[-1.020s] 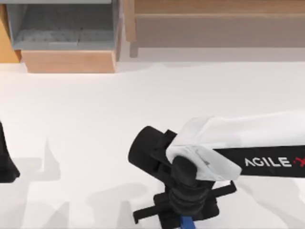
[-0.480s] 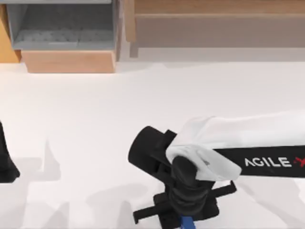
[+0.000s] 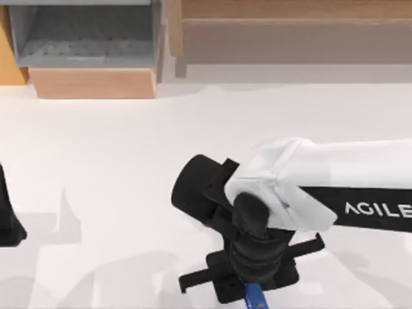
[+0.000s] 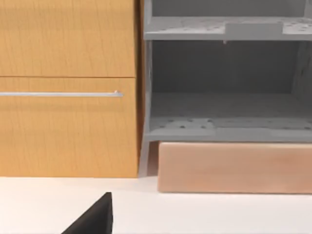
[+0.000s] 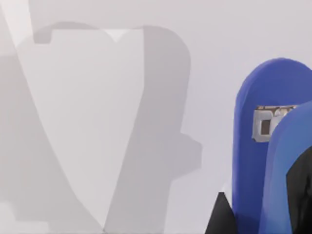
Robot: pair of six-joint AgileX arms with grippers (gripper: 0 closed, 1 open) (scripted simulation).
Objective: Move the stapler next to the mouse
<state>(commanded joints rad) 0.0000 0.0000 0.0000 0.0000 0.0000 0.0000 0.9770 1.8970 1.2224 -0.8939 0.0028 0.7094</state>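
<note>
The blue stapler [image 3: 256, 296] pokes out from under my right gripper [image 3: 252, 288] at the table's front edge, near the middle. In the right wrist view the stapler [image 5: 253, 161] stands large and close, its blue body between black finger parts, with the white table and the gripper's shadow far behind it. My right gripper is shut on the stapler. The mouse is out of view. My left arm [image 3: 6, 219] stays parked at the table's left edge, and a black tip of the left gripper [image 4: 92, 222] shows in the left wrist view.
A wooden cabinet with a grey open shelf [image 3: 84, 38] stands at the back left, over a light wooden base [image 3: 93, 82]. Its drawer front with a metal handle [image 4: 58, 94] shows beside the shelf. A long wooden shelf unit [image 3: 290, 32] spans the back right.
My right arm has shifted a little away from the front edge and looks slightly larger. More of the stapler shows under the gripper. The left arm has not moved.
</note>
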